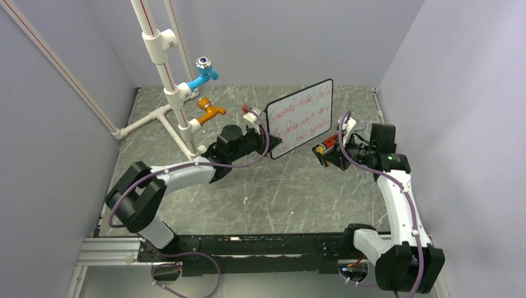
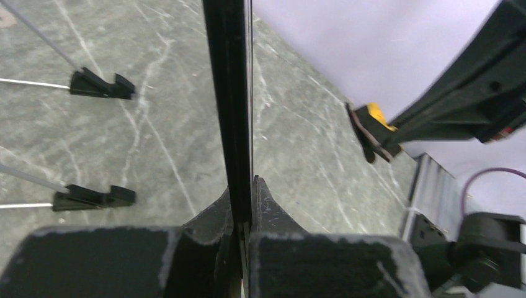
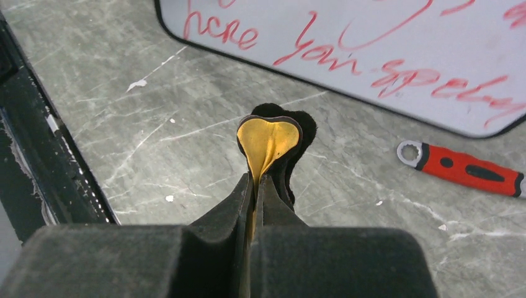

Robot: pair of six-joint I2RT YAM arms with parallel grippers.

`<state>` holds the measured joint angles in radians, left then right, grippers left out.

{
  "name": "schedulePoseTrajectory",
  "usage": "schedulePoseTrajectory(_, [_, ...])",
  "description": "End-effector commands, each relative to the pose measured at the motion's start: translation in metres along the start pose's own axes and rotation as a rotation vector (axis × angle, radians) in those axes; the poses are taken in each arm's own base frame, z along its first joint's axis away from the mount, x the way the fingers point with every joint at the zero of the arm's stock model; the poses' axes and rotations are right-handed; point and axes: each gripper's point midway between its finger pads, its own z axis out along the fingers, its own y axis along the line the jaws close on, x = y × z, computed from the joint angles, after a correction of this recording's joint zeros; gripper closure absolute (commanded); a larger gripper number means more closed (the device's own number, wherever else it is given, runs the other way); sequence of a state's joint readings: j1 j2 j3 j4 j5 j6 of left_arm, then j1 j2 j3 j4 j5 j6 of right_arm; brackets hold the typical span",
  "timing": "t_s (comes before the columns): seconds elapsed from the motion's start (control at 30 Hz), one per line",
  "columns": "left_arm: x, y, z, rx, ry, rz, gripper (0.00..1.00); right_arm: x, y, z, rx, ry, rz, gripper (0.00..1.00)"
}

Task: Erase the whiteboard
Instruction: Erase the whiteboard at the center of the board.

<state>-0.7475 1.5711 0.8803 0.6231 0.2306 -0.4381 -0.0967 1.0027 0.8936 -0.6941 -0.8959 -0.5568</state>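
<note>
red-lettered whiteboard [image 1: 301, 118] faces nearward, long axis sideways, left end effector [image 2: 245, 189] clamping it, right end effector [image 3: 255, 183] pinching eraser [image 3: 268, 138].

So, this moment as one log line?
left tool: shut on black-framed white whiteboard; right tool: shut on yellow-black eraser block; red writing: unerased

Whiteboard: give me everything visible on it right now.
The whiteboard is a small white rectangle with a thin black frame and rounded corners. It carries three lines of red handwriting, none wiped. It stands upright, skewed in the overhead view, toward the far middle of the table. Black-tipped wire feet rest on the table behind it. The left tool is shut on its frame edge; nothing else touches it.
</note>
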Motion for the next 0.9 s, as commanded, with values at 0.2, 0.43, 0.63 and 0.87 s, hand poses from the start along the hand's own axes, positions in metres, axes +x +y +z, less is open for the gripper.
schedulePoseTrajectory(0.2, [0.001,-0.089,-0.058,0.197,0.015,-0.116,1.00,-0.044,0.048,-0.026,-0.145,-0.017,-0.252,1.00])
schedulePoseTrajectory(0.43, [0.047,-0.114,-0.068,0.232,0.044,-0.248,1.00,-0.052,0.063,-0.011,-0.109,0.000,-0.386,1.00])
schedulePoseTrajectory(0.63, [0.066,-0.122,-0.057,0.214,0.088,-0.316,1.00,-0.052,0.066,0.010,-0.105,0.029,-0.430,1.00])
schedulePoseTrajectory(0.87, [0.082,-0.119,-0.050,0.174,0.105,-0.370,1.00,-0.030,0.076,0.045,-0.088,0.112,-0.534,1.00])
